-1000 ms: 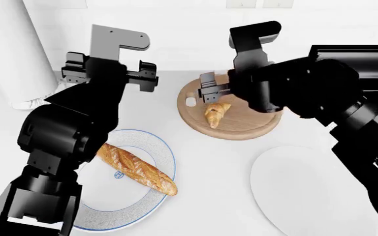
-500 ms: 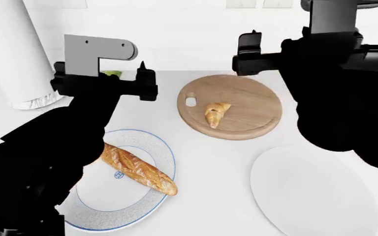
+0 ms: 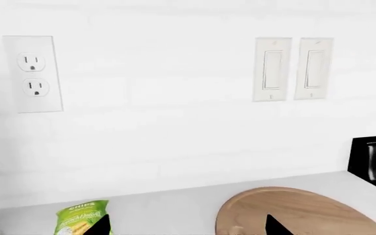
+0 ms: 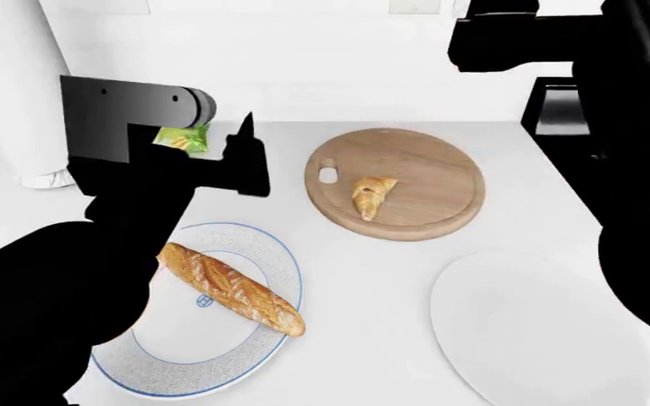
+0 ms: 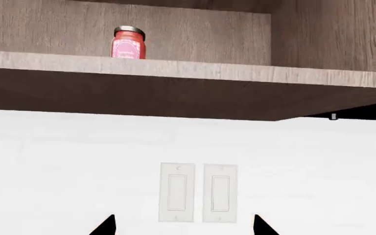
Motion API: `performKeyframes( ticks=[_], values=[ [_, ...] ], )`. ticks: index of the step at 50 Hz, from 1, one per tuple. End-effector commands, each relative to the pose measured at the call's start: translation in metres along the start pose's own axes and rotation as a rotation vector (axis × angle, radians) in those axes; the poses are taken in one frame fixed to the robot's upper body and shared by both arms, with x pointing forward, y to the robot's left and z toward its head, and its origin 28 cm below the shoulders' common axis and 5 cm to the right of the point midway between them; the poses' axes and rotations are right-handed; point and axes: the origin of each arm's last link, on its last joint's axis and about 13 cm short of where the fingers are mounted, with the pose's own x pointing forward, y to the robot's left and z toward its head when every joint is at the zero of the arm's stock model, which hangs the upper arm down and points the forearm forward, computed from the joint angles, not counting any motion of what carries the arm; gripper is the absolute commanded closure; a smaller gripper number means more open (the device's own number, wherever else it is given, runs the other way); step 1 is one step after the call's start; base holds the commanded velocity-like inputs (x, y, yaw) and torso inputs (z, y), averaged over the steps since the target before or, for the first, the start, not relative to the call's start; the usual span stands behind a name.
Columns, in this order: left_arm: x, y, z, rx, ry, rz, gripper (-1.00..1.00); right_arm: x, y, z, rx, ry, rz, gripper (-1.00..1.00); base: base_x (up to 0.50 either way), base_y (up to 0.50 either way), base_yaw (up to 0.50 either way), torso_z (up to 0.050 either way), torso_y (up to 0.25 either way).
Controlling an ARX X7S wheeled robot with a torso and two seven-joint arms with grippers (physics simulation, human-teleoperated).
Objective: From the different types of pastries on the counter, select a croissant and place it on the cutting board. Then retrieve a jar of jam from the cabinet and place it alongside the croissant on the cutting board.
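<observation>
While raised well above the white desk (image 4: 393, 279), left claw (image 3: 184, 226) seen with tips apart, nothing between them; right claw (image 5: 182, 226) likewise spread and empty, facing twin wall switches (image 5: 198, 192) under a wooden cabinet shelf (image 5: 175, 71). On that shelf, upper left of the right wrist frame: jar of jam (image 5: 129, 43), upright. At centre of the head frame: croissant (image 4: 371, 195) lying on the round cutting board (image 4: 438, 161); at lower left, baguette (image 4: 230, 288) across a blue-rimmed plate (image 4: 190, 372); at lower right, plain white plate (image 4: 540, 338); green chip bag (image 3: 83, 219) near the wall.
</observation>
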Motion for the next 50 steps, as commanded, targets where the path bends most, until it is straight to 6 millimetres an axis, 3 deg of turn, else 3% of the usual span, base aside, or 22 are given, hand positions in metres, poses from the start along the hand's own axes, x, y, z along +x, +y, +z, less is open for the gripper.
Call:
performKeyframes(
  ticks=[1,7,18,31,44,50],
  values=[
    [-0.009,0.000,0.001,-0.014,0.001,-0.024,-1.00,-0.006,0.006,0.018,-0.046,-0.104,0.027,-1.00,0.00,0.00,0.00,0.000,0.000],
    [-0.008,-0.002,-0.003,-0.011,0.006,-0.039,-1.00,0.024,0.021,0.011,-0.075,-0.125,0.034,-1.00,0.00,0.00,0.00,0.000,0.000],
    [-0.005,-0.001,-0.007,-0.013,0.013,-0.040,-1.00,0.034,0.018,0.060,-0.017,-0.157,0.096,-1.00,0.00,0.00,0.00,0.000,0.000],
    [-0.004,0.006,-0.008,-0.026,0.012,-0.026,-1.00,0.069,0.030,0.087,0.002,-0.178,0.146,-1.00,0.00,0.00,0.00,0.000,0.000],
    [-0.001,0.010,-0.010,-0.038,0.013,-0.036,-1.00,0.110,0.039,0.095,-0.032,-0.135,0.112,-1.00,0.00,0.00,0.00,0.000,0.000],
    [0.003,0.011,-0.012,-0.045,0.015,-0.005,-1.00,0.138,0.034,0.082,-0.019,-0.092,0.069,-1.00,0.00,0.00,0.00,0.000,0.000]
  ],
)
